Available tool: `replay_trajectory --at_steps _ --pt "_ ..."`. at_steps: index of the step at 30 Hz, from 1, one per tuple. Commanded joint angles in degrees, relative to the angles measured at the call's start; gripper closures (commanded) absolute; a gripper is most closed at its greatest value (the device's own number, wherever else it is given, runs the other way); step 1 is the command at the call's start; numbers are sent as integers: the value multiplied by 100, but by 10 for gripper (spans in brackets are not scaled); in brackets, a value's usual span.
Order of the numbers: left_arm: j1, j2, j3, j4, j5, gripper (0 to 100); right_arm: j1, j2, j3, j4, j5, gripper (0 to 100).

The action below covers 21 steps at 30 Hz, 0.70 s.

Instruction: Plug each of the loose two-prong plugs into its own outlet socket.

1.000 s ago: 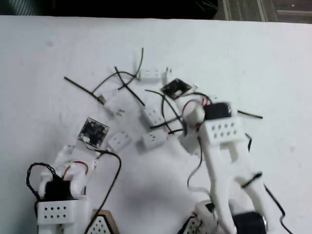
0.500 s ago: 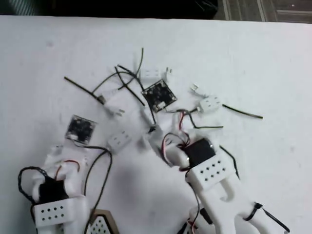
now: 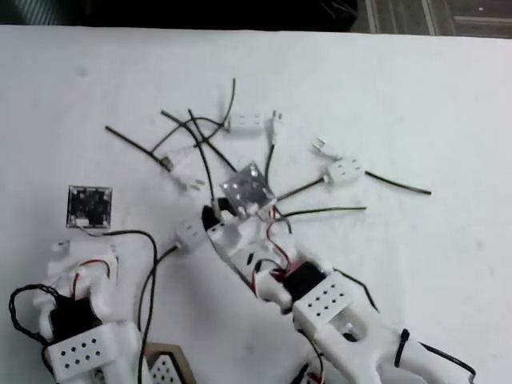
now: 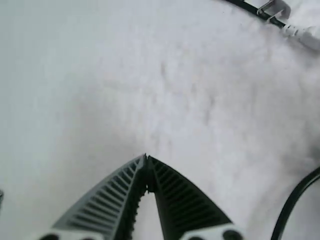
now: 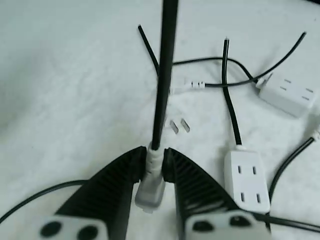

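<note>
White desk (image 3: 416,96) spreads under both arms, strewn in the middle with black cords, sockets and plugs. The right claw (image 5: 153,152) sits in that tangle, its jaws closed tight on a pale plug (image 5: 149,187). The plug's cord (image 5: 165,75) runs straight out past the fingertips toward the far side. So the plug's long axis lies in line with the claw, cord end leading. Its prongs are hidden. I judge they point back toward the wrist, not at any socket.

A near socket (image 5: 246,182) lies just beside one jaw, flat on the desk with its slots facing up. Its own cord leaves the same way as the held one, so the two lie roughly parallel. That is the crux: the slots look up while the plug lies level, so the plug would have to be turned prongs-down before it could go in.

Other choices are a left socket (image 3: 190,234) just left of the right arm's tip, a far socket (image 3: 246,122), and a right socket (image 3: 346,170). Loose plugs (image 3: 320,146) lie between the last two.

The left claw (image 4: 146,160) is closed with its tips touching and nothing between them. It sits over bare desk at the near left, well apart from the tangle. The right arm is clearly nearer the work.
</note>
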<state>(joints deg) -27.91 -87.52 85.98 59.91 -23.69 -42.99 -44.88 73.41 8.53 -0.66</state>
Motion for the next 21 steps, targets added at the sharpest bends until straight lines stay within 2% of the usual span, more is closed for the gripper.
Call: replay_trajectory --at_steps 1,5,12,17,21 --pt "-48 -48 -246 -70 70 976 -207 -145 325 -1059 -26 982" --pt "-22 -48 -237 -70 70 975 -233 -119 598 -1675 18 982" --pt "-13 -48 -220 -70 70 974 -224 -48 580 -1710 26 983" --pt "-13 -48 -220 -70 70 974 -224 866 141 -1727 290 983" --pt "-13 -48 -211 -70 70 974 -233 1640 18 -2536 352 983"
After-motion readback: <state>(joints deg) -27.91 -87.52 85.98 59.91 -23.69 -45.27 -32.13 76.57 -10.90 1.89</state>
